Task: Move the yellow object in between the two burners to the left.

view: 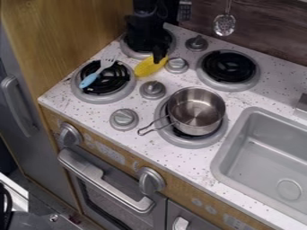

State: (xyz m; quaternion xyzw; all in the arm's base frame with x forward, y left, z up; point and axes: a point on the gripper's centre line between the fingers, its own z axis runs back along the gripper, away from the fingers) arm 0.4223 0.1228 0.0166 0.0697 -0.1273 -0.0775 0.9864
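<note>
The black claw [160,56] is seen at the yellow object [147,67], pointed down from the arm [144,22] over the back left burner [127,46]. Whether the claw is wide, narrow or closed on something cannot be told, as it is dark and partly hidden. The yellow object is laid on the stove top [72,108], near the stove's left edge, between the back left burner and the front left burner [102,97], its upper end overlapped by the claw. Just beside it, toward the right, a knob [177,65] is set. The front left burner is crossed by a fork [91,80], whose blue handle is turned toward the stove's front left corner and whose pale tines are pointed toward the back edge. Another knob [153,90] is placed between this burner and the front right burner [193,143], on which a metal pot [195,110] is stood, its wire handle directed toward the front edge. The back right burner [255,78] is set near the back edge. Toward the right edge a grey sink [225,173] is sunk. Faint markings are borne by the wooden front panel [180,191], too small to be read.
</note>
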